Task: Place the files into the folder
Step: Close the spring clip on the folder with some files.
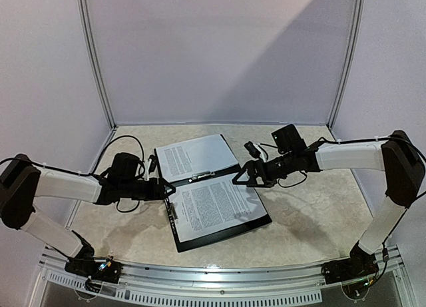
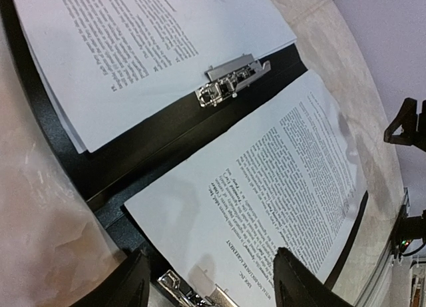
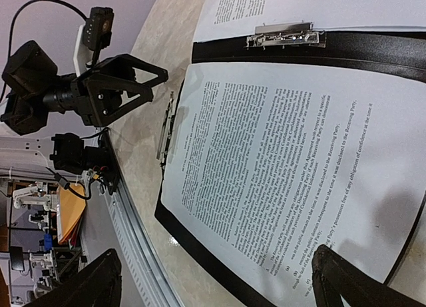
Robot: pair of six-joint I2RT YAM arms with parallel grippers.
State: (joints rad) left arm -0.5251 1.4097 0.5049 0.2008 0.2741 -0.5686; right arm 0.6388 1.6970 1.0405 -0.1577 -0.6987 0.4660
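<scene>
The black folder (image 1: 229, 228) lies open on the table. One printed file sheet (image 1: 214, 204) rests on its near half and another (image 1: 193, 154) on its far half. A metal clip (image 2: 229, 84) sits on the spine. My left gripper (image 1: 168, 189) is at the folder's left edge, open. In the left wrist view its fingers (image 2: 296, 280) straddle a second metal clip (image 2: 186, 294) and the top edge of the near sheet (image 2: 279, 167), gripping nothing. My right gripper (image 1: 239, 178) hovers open over the folder's right side, above the near sheet (image 3: 279, 160), holding nothing.
A black cable loops up in the air from the left arm. Grey walls close in the back and both sides. A metal rail (image 1: 219, 277) runs along the near table edge. The right wrist view shows the left gripper (image 3: 126, 87) beside the side clip (image 3: 166, 130).
</scene>
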